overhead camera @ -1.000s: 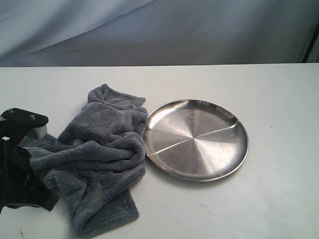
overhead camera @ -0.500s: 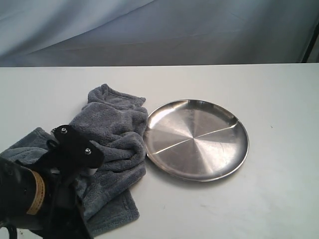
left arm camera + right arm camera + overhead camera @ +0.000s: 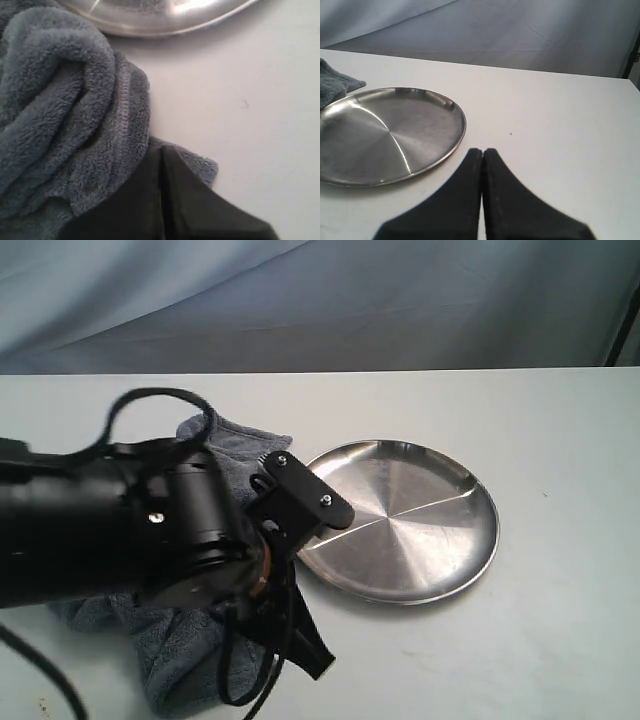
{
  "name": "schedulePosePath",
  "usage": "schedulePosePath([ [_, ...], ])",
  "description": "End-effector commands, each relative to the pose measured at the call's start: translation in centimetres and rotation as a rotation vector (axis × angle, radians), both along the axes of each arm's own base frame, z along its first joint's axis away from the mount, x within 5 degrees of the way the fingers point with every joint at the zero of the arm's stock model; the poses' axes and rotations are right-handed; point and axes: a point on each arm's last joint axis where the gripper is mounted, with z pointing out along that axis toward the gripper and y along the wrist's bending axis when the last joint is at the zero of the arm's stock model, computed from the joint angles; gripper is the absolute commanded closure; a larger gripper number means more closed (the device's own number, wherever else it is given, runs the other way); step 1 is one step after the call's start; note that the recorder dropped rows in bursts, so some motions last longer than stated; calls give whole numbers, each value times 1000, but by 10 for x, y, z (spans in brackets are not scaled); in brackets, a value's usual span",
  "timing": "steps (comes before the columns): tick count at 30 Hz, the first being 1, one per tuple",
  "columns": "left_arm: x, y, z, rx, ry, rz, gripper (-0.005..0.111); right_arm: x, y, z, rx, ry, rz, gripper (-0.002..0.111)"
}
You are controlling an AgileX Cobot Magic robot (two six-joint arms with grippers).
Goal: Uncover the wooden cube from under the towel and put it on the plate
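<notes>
Since a second earlier, the left gripper had swung over the towel toward the plate, jaws pressed together; the right gripper had stayed still, jaws also shut.

The left arm reaches low across the near left, wrist angled downward; the left gripper has its jaws pressed together, gripping nothing; the right gripper likewise, jaws touching.
</notes>
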Motion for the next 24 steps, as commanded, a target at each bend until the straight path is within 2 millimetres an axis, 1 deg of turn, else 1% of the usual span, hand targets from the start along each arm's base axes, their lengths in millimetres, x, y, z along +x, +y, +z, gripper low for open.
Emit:
schedulePosePath([
  [1, 9, -10, -18, 105, 18, -1, 98, 0, 0, -2, 9, 6, 5, 105],
  [2, 10, -11, -21, 120, 18, -5, 93, 0, 0, -2, 9, 6, 5, 105],
  [3, 12, -13, -25, 122, 16, -9, 84, 0, 0, -2, 9, 6, 5, 105],
  [4, 12, -13, -26, 123, 18, -10, 79, 0, 0, -2, 9, 6, 5, 105],
  [8, 13, -15, -26, 105, 7, -16, 52, 0, 0, -2, 9, 6, 5, 105],
  [9, 14, -15, -25, 111, -2, -24, 47, 0, 0, -2, 9, 6, 5, 105],
  [11, 16, -16, -26, 111, -20, -43, 42, 0, 0, -2, 9, 6, 5, 105],
  [16, 22, -17, -30, 119, -77, -33, 41, 0, 0, -2, 9, 6, 5, 105],
  [19, 27, -14, -39, 167, -91, -37, 41, 0, 0, -2, 9, 6, 5, 105],
  [24, 33, -10, -53, 195, -67, -16, 41, 0, 0, -2, 9, 6, 5, 105],
])
